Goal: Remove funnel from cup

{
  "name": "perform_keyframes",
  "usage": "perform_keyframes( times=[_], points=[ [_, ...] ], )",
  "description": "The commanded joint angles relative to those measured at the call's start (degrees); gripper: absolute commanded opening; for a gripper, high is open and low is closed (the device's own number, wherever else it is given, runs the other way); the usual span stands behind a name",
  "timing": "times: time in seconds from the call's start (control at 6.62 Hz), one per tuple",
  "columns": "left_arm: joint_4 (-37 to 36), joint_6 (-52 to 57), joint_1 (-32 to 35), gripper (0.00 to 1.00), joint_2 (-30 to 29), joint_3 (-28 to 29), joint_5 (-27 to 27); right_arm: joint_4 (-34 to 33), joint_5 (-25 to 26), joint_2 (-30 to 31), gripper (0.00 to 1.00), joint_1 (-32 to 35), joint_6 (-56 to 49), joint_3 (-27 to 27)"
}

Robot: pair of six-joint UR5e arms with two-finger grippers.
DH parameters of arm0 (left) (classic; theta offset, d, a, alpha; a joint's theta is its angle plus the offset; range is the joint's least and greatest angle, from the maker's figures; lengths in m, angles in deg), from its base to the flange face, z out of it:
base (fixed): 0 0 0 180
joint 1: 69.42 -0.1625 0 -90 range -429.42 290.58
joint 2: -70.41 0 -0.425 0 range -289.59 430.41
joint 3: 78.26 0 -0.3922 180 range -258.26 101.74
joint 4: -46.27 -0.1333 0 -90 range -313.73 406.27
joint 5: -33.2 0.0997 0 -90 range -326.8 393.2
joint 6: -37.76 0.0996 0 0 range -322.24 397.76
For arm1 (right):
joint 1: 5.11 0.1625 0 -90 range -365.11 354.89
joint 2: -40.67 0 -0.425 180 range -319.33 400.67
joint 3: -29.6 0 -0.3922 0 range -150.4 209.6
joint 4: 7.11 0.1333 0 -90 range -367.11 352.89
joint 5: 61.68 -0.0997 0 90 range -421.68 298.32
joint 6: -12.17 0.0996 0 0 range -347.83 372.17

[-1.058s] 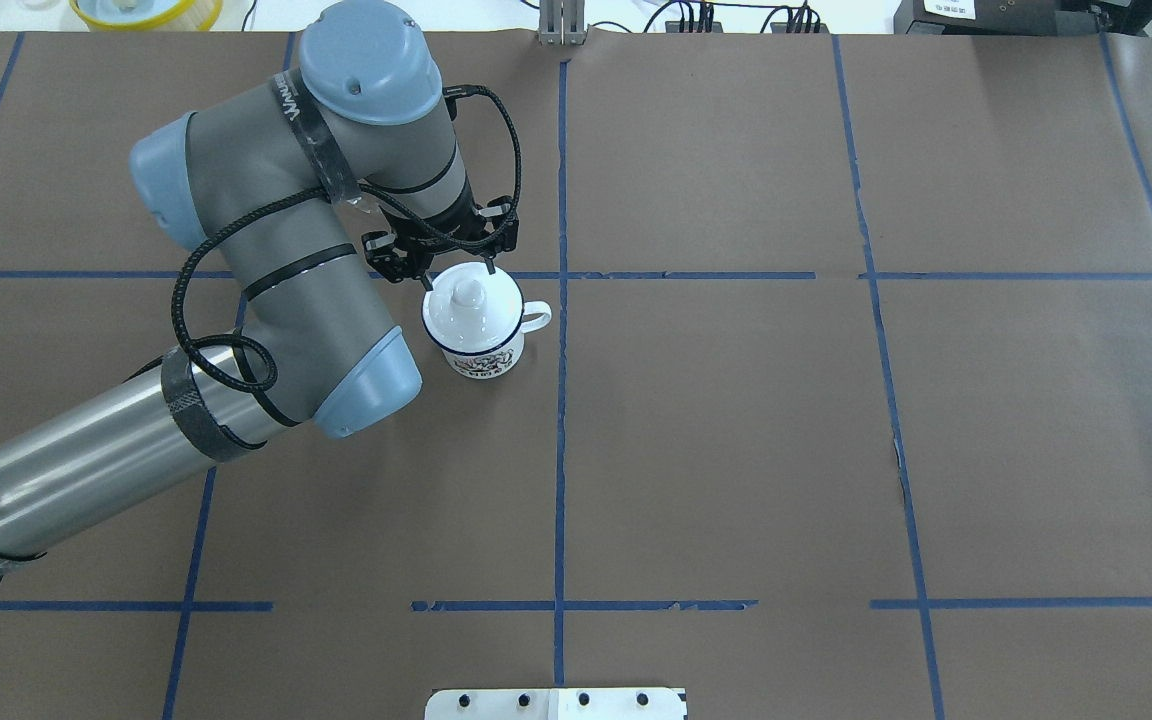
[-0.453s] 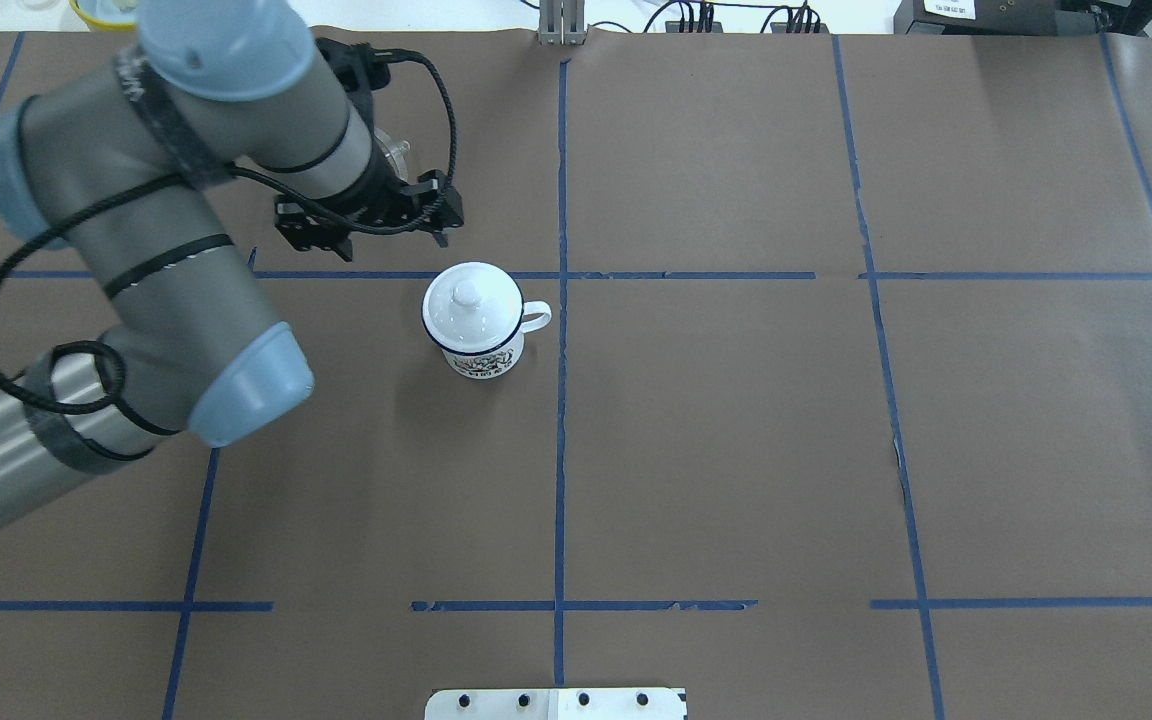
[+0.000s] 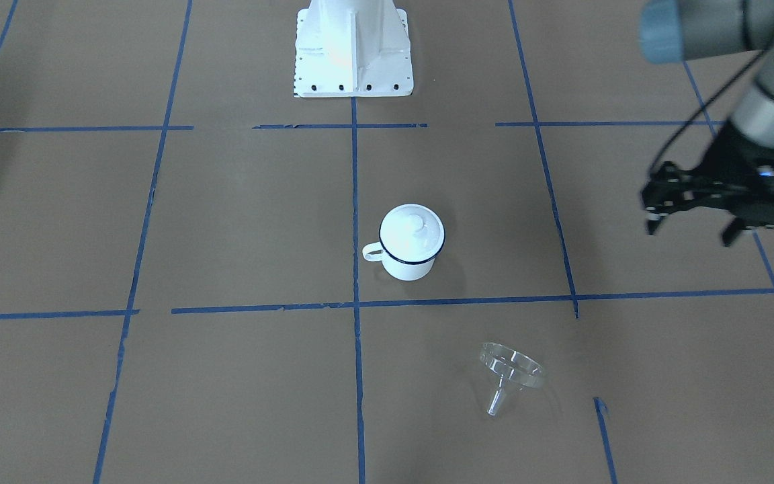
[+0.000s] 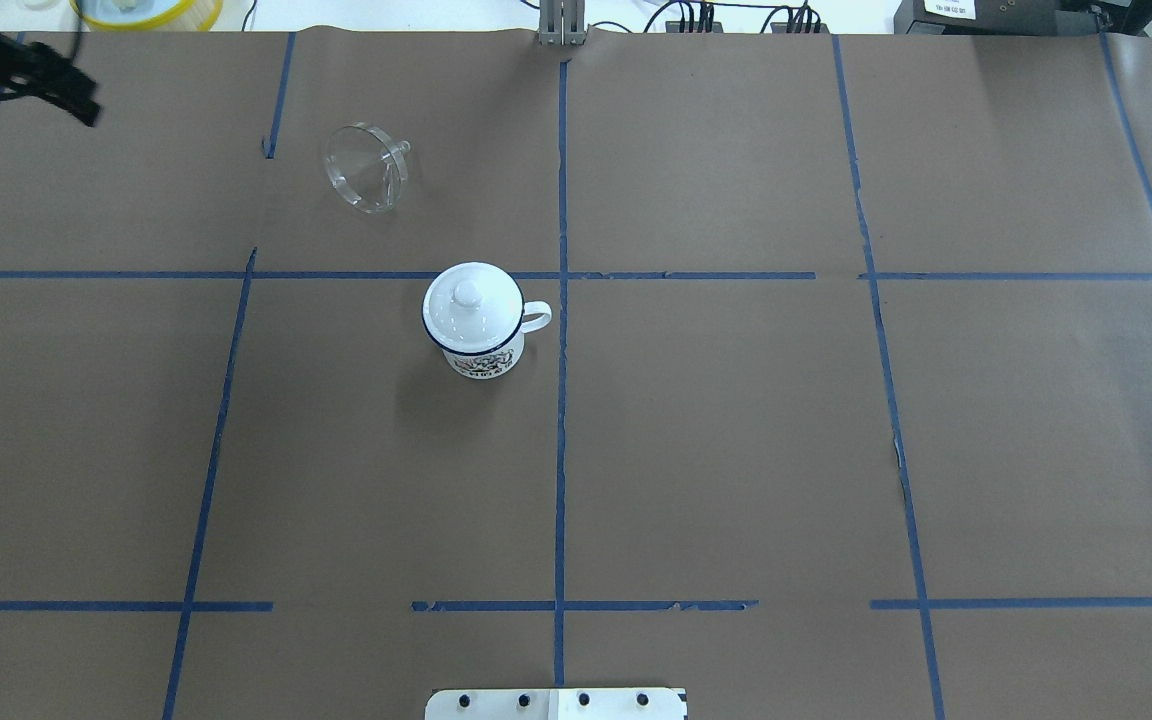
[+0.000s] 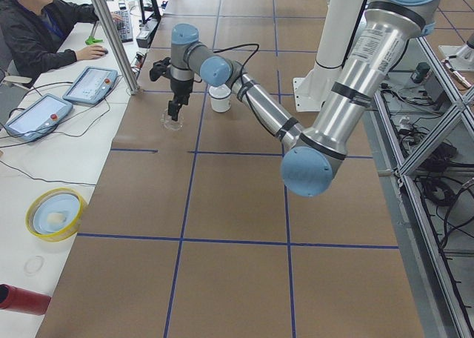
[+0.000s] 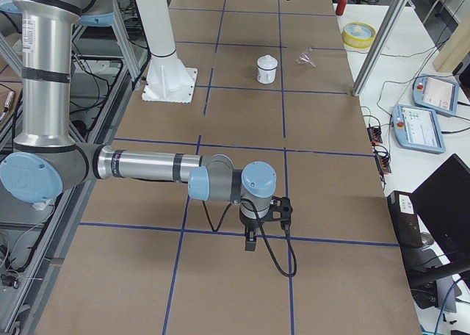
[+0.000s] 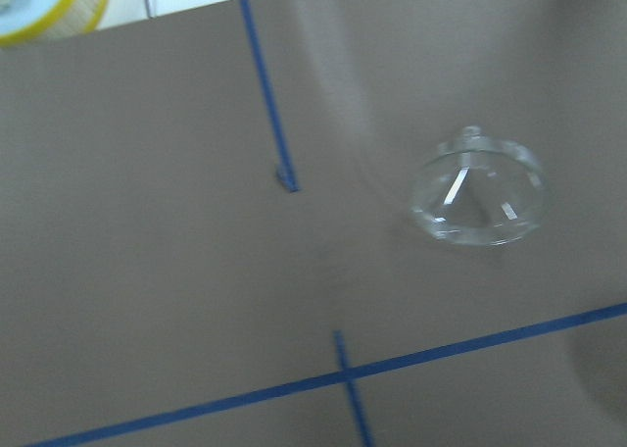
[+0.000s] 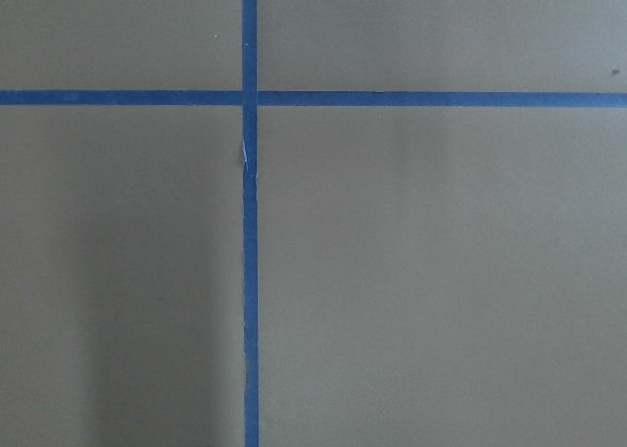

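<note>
Lying on its side apart from cup (image 4: 473, 325), funnel (image 4: 366, 182) released, left hand (image 3: 691, 234) spread empty, withdrawn sideways.

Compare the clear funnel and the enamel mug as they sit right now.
The funnel is clear plastic; the mug is white with a dark blue rim. The funnel lies tipped on its side; the mug stands upright, a knobbed lid on it. Both rest on the brown table, apart, on opposite sides of a blue tape line.
</note>
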Motion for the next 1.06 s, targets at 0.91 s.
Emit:
perform_keyframes(
  times=[0.91],
  points=[
    [9.9, 15.7, 17.57, 1.0, 24.38, 10.11, -6.53, 0.0, 0.0, 0.0, 1.0, 0.0, 0.0, 0.0]
  ],
)
